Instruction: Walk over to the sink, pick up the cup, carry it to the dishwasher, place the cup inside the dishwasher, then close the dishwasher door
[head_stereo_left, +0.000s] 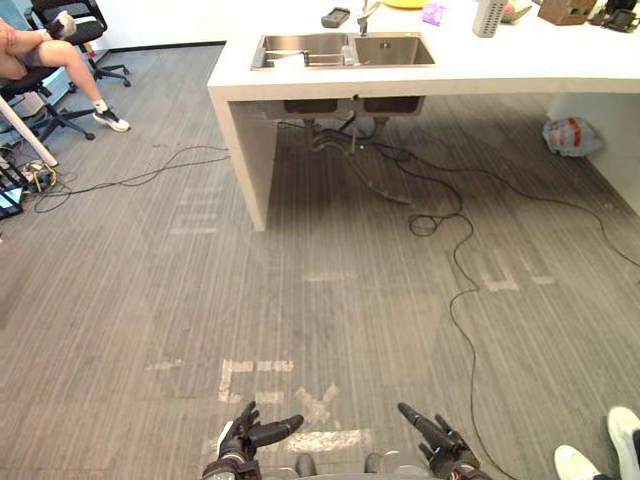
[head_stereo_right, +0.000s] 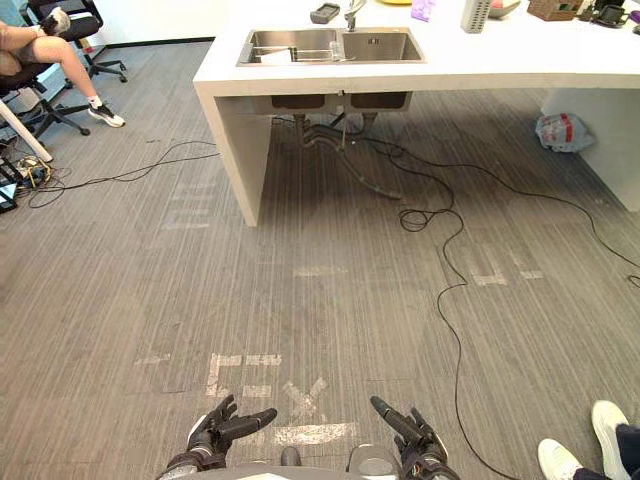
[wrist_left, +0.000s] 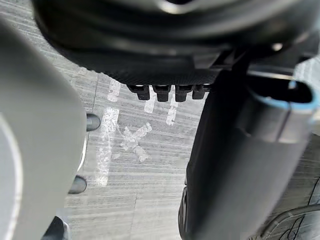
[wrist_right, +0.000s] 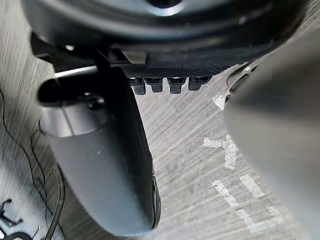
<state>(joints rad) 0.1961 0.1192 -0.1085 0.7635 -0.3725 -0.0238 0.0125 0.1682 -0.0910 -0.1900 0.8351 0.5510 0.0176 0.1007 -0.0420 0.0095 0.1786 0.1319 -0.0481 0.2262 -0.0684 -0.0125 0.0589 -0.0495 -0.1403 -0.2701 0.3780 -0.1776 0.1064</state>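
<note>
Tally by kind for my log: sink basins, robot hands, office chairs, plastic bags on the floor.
Stainless steel sink basins: 2
Dark robot hands, left and right: 2
Black wheeled office chairs: 2
White-and-red plastic bag on the floor: 1
Total: 7

left hand above floor, white tape marks

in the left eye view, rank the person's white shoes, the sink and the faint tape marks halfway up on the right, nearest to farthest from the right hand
From the right hand, low in the view:
1. White shoes, beside it, lower right corner.
2. Tape marks, midway, ahead and slightly right.
3. Sink, in the counter, farthest ahead.
</note>
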